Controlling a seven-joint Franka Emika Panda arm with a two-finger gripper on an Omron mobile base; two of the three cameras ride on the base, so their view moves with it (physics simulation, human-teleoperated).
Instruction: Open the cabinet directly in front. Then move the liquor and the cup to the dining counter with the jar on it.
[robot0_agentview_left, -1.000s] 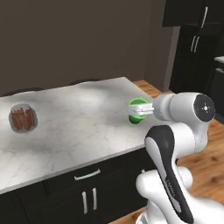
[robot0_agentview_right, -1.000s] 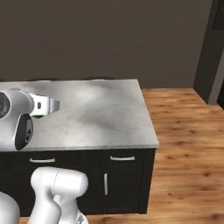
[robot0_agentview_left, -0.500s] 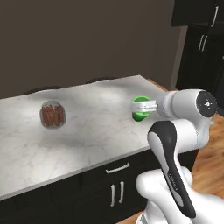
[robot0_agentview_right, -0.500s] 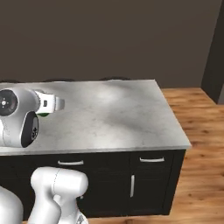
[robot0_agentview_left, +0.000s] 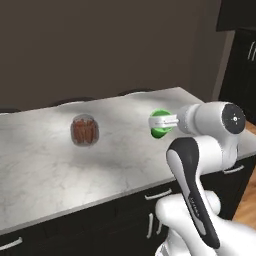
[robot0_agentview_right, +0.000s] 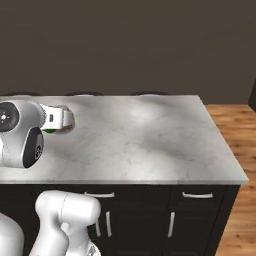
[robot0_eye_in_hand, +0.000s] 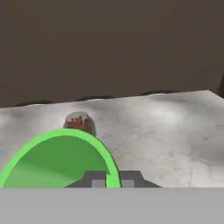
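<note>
I count one cup (robot0_agentview_left: 159, 123), one jar (robot0_agentview_left: 84, 130) and one dining counter (robot0_agentview_left: 45, 175) in front of me. No liquor bottle can be picked out in these views.

My gripper (robot0_agentview_left: 156, 121) is held out level above the marble top, with the green cup at its tip. In the left base view the cup sits right at the end of the white hand, its green body showing above and below the hand's end. The hand view shows the cup's green rim (robot0_eye_in_hand: 61, 159) arching up large just ahead of the two dark finger tips (robot0_eye_in_hand: 95, 178), so the cup is clamped at the fingers, with the rim lying across them. The fingers stand narrow, closed onto the cup's wall.

The jar stands upright on the counter ahead of the gripper and well apart from it. In the hand view it sits just beyond the cup's rim, its lower part hidden behind the green arc (robot0_eye_in_hand: 79, 123).

From the right base view the gripper (robot0_agentview_right: 67, 120) is mostly masked by my own wrist, and only a sliver of green (robot0_agentview_right: 49, 130) shows under the hand. The cup's base and lower body are cut off at the bottom of the hand view. A dark cabinet (robot0_agentview_left: 241, 65) stands at the far right of the left base view, cut by the frame edge.
</note>
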